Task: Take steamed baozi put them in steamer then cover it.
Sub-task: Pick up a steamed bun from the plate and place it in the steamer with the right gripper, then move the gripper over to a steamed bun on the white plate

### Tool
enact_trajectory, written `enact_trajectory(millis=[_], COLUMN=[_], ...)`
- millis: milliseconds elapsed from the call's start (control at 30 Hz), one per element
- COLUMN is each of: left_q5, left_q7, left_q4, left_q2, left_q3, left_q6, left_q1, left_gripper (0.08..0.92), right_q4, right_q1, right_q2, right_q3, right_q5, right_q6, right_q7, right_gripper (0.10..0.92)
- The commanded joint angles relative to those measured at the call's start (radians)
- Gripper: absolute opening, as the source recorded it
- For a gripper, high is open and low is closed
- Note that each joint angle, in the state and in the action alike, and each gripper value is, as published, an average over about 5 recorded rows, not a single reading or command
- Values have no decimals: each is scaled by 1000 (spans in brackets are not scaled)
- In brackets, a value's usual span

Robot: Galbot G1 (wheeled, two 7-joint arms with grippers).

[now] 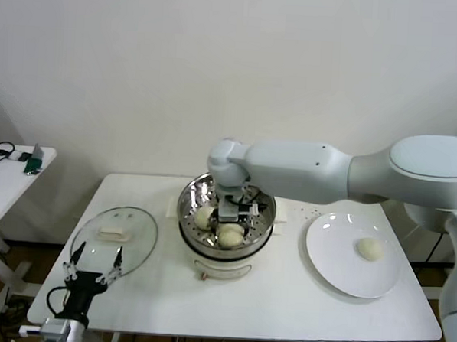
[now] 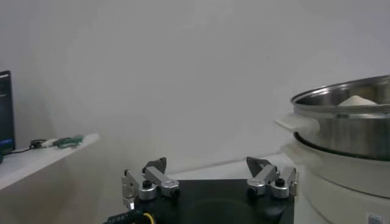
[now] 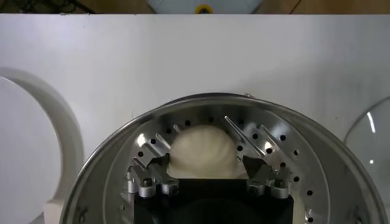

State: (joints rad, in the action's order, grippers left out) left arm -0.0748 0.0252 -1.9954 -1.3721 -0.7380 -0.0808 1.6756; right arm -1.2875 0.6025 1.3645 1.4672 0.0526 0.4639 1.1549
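At the table's [image 1: 283, 304] near left edge we see the left gripper [image 1: 94, 275] parked, its jaws spread wide and empty, just short of the cover [image 1: 116, 240], which lies flat on the table left of the steamer [image 1: 225, 230]. At the centre, the right gripper [image 3: 207, 173] reaches down into the steamer with its jaws wide apart on either side of a baozi [image 3: 203, 153] that rests on the perforated tray; whether they touch it we cannot tell. In the head view we count at least two baozi in the steamer. To the right, one more baozi [image 1: 371, 249] sits on a white plate [image 1: 338, 269].
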Motion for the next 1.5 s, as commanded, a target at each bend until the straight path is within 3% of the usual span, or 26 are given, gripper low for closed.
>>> enact_trajectory(millis=[33,400,700,833,1167,1500], left_q5=[-2,-4,2,7,10,36], left_q7=[-1,-3,-3,-3,-2,-10], left_q4=[2,1,3,6,10,-2], left_q2=[1,3,2,2,4,-24], left_q3=[-2,-2,12,19,20,37], left_q6=[-1,0,3,3,4,26], left_q1=[1,-4,-21,-27,-29,-29], left_gripper=[823,823,823,823,823,823], right_q4=[-1,-46,1,14,24,185], right_q1=[3,161,260,250,54,-315], right_q2=[-11,-188,-429,-539,-774,-826], right_q3=[-15,-32,115,148,80,-228], right_q5=[14,-97,-433,-504,-366,-138], right_q6=[14,-21,-346,-480,-580,-529], right_q7=[-6,-6,-111,-134,-143,-127], right_gripper=[819,823,823,823,823,823])
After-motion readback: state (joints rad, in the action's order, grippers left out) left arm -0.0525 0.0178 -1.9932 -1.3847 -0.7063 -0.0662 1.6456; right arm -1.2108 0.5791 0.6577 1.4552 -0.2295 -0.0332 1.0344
